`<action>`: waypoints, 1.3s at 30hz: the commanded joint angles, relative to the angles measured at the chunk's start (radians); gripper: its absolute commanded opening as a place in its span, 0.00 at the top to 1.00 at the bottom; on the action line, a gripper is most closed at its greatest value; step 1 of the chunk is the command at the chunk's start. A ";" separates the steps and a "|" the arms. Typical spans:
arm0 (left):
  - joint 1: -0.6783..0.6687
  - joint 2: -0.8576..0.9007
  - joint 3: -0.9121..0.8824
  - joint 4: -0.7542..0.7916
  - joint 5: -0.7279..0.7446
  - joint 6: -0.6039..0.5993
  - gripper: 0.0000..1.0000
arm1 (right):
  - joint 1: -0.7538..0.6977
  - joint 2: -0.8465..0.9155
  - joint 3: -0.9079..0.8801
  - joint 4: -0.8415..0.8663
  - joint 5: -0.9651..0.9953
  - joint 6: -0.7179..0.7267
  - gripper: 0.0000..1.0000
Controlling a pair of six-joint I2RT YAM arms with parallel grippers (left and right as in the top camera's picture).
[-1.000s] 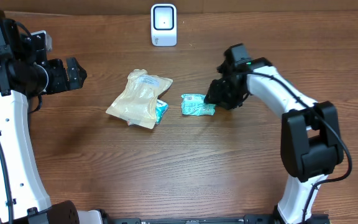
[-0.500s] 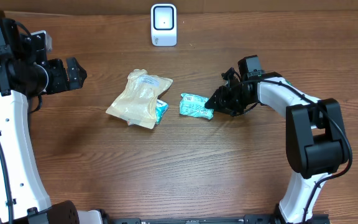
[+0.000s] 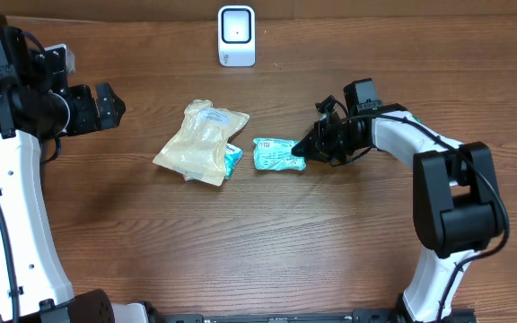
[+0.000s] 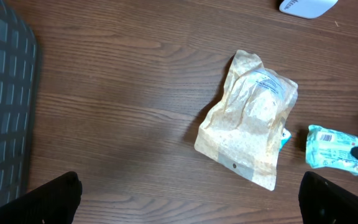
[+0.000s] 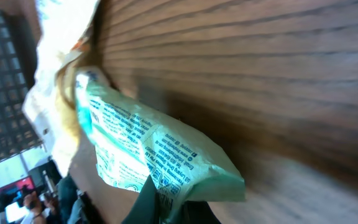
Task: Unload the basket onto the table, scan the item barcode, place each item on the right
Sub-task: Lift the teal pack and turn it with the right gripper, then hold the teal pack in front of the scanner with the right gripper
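A green packet (image 3: 275,154) with printed text lies in the middle of the wooden table. My right gripper (image 3: 306,150) is low at the packet's right end and shut on that edge; the right wrist view shows the packet (image 5: 148,149) pinched between the dark fingers (image 5: 148,199). The white barcode scanner (image 3: 236,36) stands upright at the far edge. My left gripper (image 3: 110,106) hovers open over the left side, holding nothing. In its own view its fingers (image 4: 61,199) stand wide apart, with the packet (image 4: 331,148) at the right edge. A barcode can be made out on the packet.
A tan pouch (image 3: 202,142) lies just left of the packet, covering part of another teal item (image 3: 232,160). It also shows in the left wrist view as the tan pouch (image 4: 250,118). A grey gridded basket (image 4: 2,106) lies off the table's left edge.
My right gripper has closed on the packet's right edge and moved slightly left. The packet has slid slightly left toward the tan pouch. The left arm has not moved.
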 commanded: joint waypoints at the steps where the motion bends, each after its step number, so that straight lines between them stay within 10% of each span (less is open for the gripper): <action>1: -0.001 0.006 0.004 0.002 0.008 0.023 0.00 | 0.003 -0.165 0.042 -0.009 -0.067 -0.005 0.96; 23: -0.004 0.007 0.004 0.002 0.008 0.023 0.00 | 0.023 -0.608 0.101 -0.256 0.154 0.127 0.96; 39: -0.004 0.011 0.004 0.002 0.008 0.023 0.00 | 0.256 -0.134 0.963 -0.570 0.906 0.073 0.96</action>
